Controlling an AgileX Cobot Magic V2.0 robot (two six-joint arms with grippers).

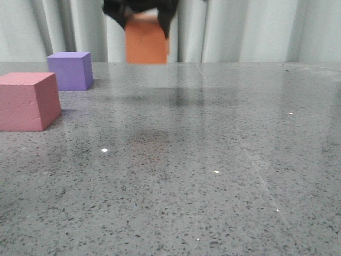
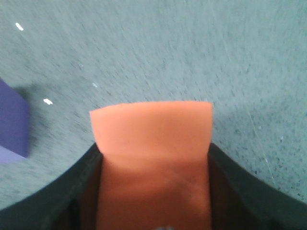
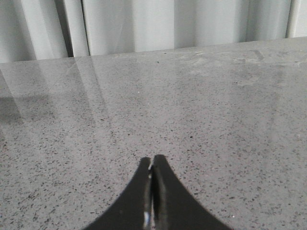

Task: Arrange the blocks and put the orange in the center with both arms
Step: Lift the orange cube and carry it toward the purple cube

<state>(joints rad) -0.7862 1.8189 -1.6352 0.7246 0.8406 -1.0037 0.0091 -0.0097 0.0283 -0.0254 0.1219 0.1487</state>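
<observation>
My left gripper [image 1: 145, 21] is shut on the orange cube [image 1: 146, 44] and holds it in the air above the far middle of the table. In the left wrist view the orange cube [image 2: 152, 143] sits between the two black fingers [image 2: 62, 191], above bare table. The purple cube [image 1: 70, 70] stands at the far left; its edge shows in the left wrist view [image 2: 12, 124]. The pink-red cube [image 1: 27, 101] stands at the left, nearer than the purple one. My right gripper [image 3: 152, 163] is shut and empty over bare table; it is out of the front view.
The grey speckled table [image 1: 213, 160] stretches wide to the right and front. A pale curtain [image 1: 256, 29] hangs behind the table's far edge.
</observation>
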